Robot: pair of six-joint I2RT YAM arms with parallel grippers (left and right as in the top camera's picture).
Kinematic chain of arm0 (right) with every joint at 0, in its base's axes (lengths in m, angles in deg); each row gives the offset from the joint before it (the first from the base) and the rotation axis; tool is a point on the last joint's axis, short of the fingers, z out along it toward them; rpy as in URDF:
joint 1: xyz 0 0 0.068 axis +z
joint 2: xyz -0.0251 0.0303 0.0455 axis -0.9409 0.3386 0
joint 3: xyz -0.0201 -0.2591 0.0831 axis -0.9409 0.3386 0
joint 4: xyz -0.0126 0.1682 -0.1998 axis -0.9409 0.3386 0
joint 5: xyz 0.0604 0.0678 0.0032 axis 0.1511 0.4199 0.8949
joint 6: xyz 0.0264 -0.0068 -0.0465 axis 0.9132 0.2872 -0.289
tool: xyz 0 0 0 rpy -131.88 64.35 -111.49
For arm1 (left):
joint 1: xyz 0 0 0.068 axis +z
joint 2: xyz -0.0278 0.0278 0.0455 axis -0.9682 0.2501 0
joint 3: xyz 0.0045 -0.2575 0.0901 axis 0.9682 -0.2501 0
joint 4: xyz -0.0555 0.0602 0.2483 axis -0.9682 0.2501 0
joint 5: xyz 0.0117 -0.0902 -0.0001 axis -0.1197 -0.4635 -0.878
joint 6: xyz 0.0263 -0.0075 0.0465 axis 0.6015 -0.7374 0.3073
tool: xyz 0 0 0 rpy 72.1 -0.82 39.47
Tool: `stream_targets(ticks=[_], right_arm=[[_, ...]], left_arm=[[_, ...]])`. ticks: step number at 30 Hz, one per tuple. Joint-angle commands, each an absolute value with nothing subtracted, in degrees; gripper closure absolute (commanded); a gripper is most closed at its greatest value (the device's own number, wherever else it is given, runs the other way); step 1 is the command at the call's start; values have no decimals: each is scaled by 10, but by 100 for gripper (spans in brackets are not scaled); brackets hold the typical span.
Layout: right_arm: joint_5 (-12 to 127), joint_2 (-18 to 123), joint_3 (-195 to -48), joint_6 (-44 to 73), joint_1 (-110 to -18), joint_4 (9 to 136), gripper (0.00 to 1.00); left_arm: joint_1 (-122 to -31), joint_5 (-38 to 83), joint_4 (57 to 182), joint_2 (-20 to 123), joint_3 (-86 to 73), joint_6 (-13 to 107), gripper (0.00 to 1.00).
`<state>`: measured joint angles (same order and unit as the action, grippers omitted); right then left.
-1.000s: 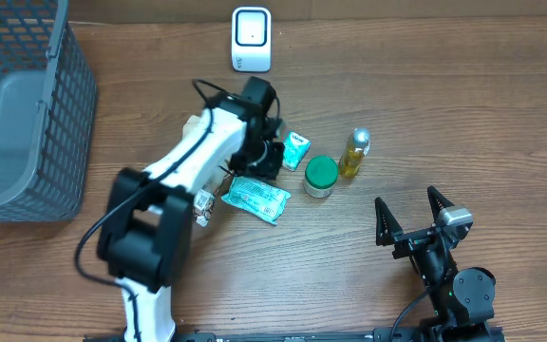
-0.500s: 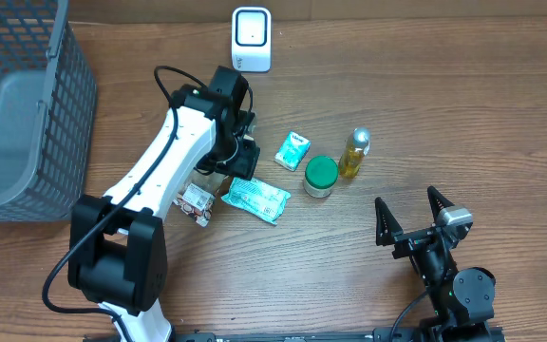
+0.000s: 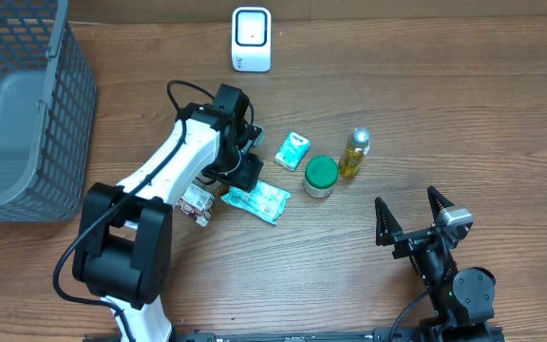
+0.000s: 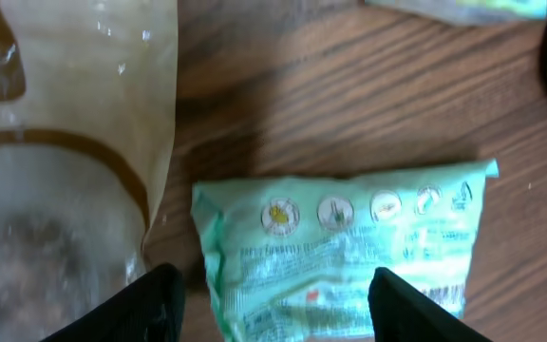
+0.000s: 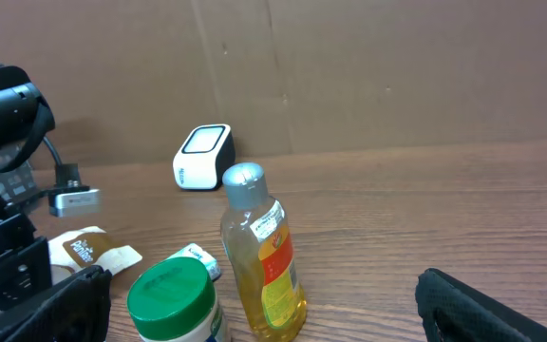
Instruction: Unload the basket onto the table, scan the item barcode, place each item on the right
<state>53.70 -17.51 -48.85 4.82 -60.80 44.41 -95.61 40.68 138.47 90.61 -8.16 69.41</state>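
The overhead view looks straight down on the whole surface (image 3: 444, 114) from well above. The left wrist view faces down, very close over the green packet (image 4: 349, 256). The right wrist view sits low at the near right, facing far-left across the bottle (image 5: 259, 256), green-lidded jar (image 5: 167, 285) and scanner (image 5: 203, 157), all shared with overhead.

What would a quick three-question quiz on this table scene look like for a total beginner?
1. True or false: the right arm's jaws stand open and empty.
2. What lies on the table below the left arm's jaws? A. mint-green packet B. white scanner C. grey basket
3. Fill in: the yellow bottle stands beside a jar with a ___ lid.

Key: 1 true; 2 A; 3 green.
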Motion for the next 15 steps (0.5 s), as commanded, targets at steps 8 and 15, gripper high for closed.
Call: stream_targets(ticks=[8,15], right_arm=[[532,-182,-483,46,-610,442,0],[532,-182,-482,46,-610,442,0]], left_arm=[[-954,384,1387,956,-86,671,42],[-954,327,1421,956,-86,671,51]])
